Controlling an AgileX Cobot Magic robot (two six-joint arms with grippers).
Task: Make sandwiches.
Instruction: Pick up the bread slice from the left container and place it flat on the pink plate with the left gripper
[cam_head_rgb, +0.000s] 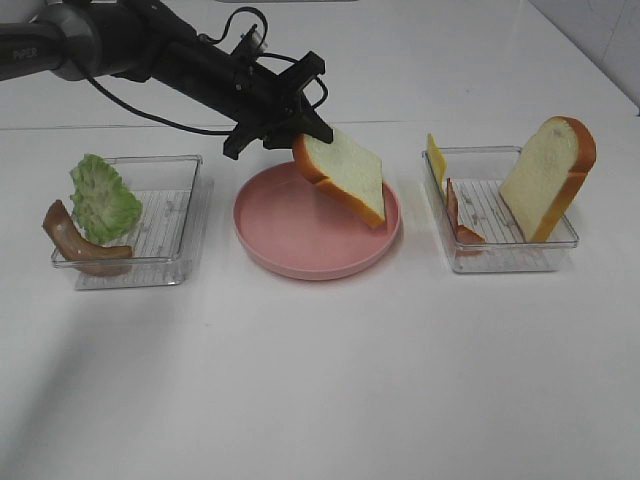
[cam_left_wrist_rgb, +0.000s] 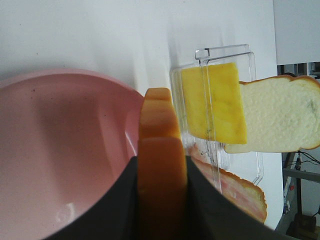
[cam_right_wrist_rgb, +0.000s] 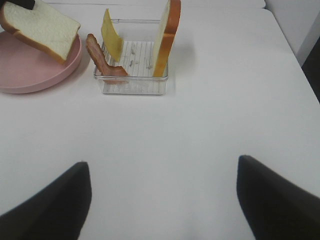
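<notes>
My left gripper (cam_head_rgb: 300, 135) is shut on a white bread slice (cam_head_rgb: 343, 176) with orange-brown crust and holds it tilted, its low corner over the right side of the round pink plate (cam_head_rgb: 290, 245). The left wrist view shows the crust edge (cam_left_wrist_rgb: 161, 165) pinched between the fingers. A second bread slice (cam_head_rgb: 548, 176) leans upright in the right clear tray (cam_head_rgb: 505, 255), with a yellow cheese slice (cam_head_rgb: 436, 156) and a bacon strip (cam_head_rgb: 460, 215). Green lettuce (cam_head_rgb: 103, 198) and another bacon strip (cam_head_rgb: 78, 243) lean in the left clear tray (cam_head_rgb: 160, 265). My right gripper (cam_right_wrist_rgb: 162, 192) is open and empty over bare table.
White table all round. The table's far edge runs behind the plate and trays. The left arm (cam_head_rgb: 120, 45) reaches in from the upper left.
</notes>
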